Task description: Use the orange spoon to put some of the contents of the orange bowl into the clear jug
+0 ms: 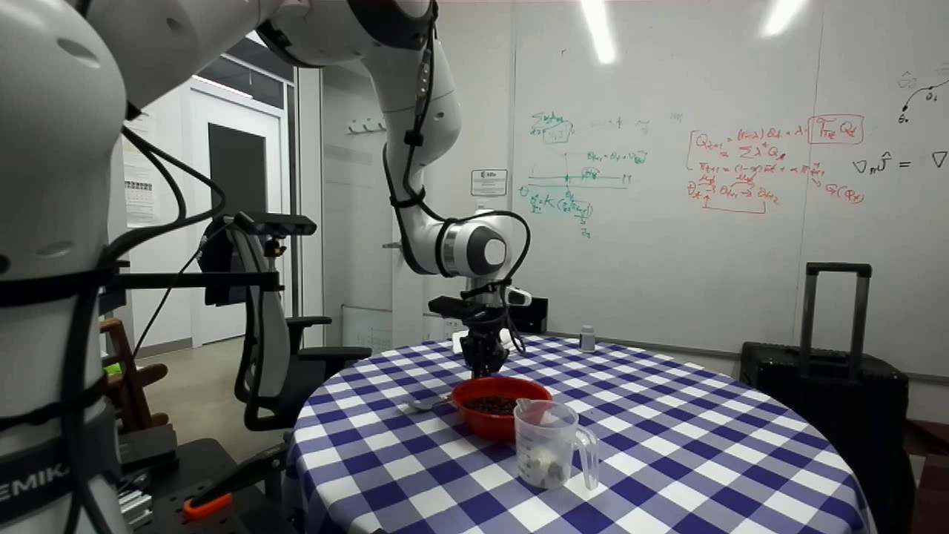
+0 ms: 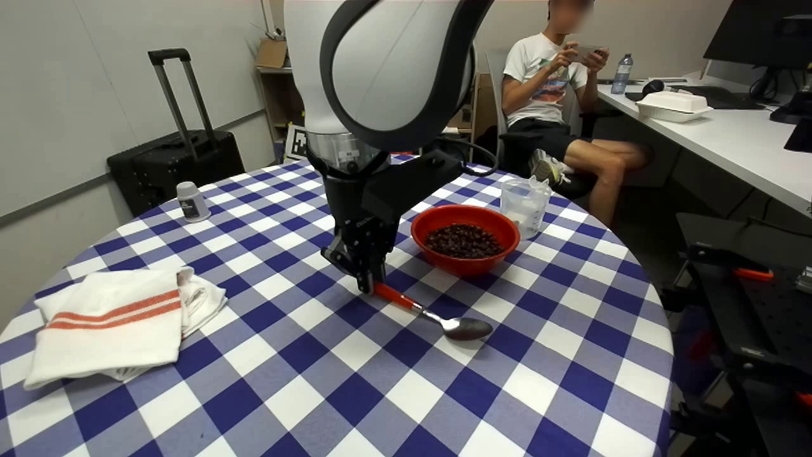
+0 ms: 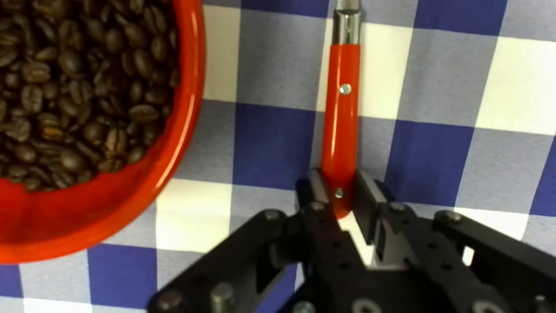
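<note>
The orange spoon has an orange-red handle [image 3: 343,121] and a silver metal head [image 2: 467,329]; the head also shows in an exterior view [image 1: 428,405]. My gripper [image 3: 339,187] has its fingertips against both sides of the handle's end, down near the tablecloth, in an exterior view too [image 2: 373,279]. The spoon lies on or just above the cloth; I cannot tell which. The orange bowl [image 1: 485,428], full of dark coffee beans, stands beside the gripper; it shows in an exterior view [image 2: 466,266] and the wrist view [image 3: 130,208]. The clear jug [image 1: 530,441] stands upright near the bowl, also here [image 2: 525,200].
The round table has a blue-and-white checked cloth [image 1: 667,460]. A folded white towel with orange stripes [image 2: 120,324] lies on it, with a small bottle [image 2: 192,202] near the far edge. A black suitcase [image 1: 823,400] stands beside the table. A person [image 2: 549,89] sits behind.
</note>
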You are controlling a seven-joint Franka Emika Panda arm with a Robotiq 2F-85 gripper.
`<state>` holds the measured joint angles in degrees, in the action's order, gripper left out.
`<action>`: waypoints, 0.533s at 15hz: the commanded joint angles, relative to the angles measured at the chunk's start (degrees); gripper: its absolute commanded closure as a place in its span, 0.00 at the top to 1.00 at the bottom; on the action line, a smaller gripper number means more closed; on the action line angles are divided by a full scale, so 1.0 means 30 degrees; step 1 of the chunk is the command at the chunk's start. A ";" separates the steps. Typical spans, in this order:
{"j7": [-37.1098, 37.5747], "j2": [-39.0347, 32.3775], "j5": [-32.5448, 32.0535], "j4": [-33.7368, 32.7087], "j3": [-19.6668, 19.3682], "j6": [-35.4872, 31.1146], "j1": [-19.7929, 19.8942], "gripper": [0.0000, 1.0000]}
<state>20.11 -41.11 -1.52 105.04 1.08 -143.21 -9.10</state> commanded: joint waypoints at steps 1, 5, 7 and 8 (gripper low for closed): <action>-0.1150 0.0483 0.0225 0.0079 0.0159 -0.0215 -0.0137 0.05; -0.3673 0.1954 0.0604 0.0294 0.1351 0.0871 0.0439 0.05; -0.4758 0.2871 0.0761 0.0580 0.1823 0.0904 0.0671 0.05; -0.5332 0.3330 0.0788 0.0729 0.2015 0.0819 0.0781 0.05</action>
<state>10.02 -36.05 -1.09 105.02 4.96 -141.88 -8.40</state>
